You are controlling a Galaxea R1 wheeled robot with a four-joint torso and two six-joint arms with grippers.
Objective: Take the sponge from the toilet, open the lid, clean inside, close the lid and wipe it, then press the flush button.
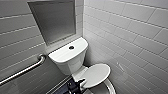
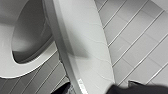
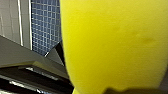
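The white toilet (image 1: 67, 56) stands in the corner, with the round dark flush button (image 1: 71, 47) on top of its tank. The lid (image 1: 96, 74) is tilted up off the bowl, partly raised. My left gripper (image 1: 77, 86), dark, sits open at the lid's near left edge. In the left wrist view the lid (image 2: 85, 50) runs across close up, with the ring seat (image 2: 7, 67) and the open bowl (image 2: 30, 37) beside it. The yellow sponge (image 3: 112, 45) looms large in the right wrist view, with my right gripper (image 3: 117, 87) shut on it.
A metal grab bar (image 1: 25, 70) runs along the left tiled wall. A grey recessed panel (image 1: 53, 20) sits above the tank. The right tiled wall (image 1: 130, 37) stands close beside the bowl. Small blue grid tiles (image 3: 46, 25) show behind the sponge.
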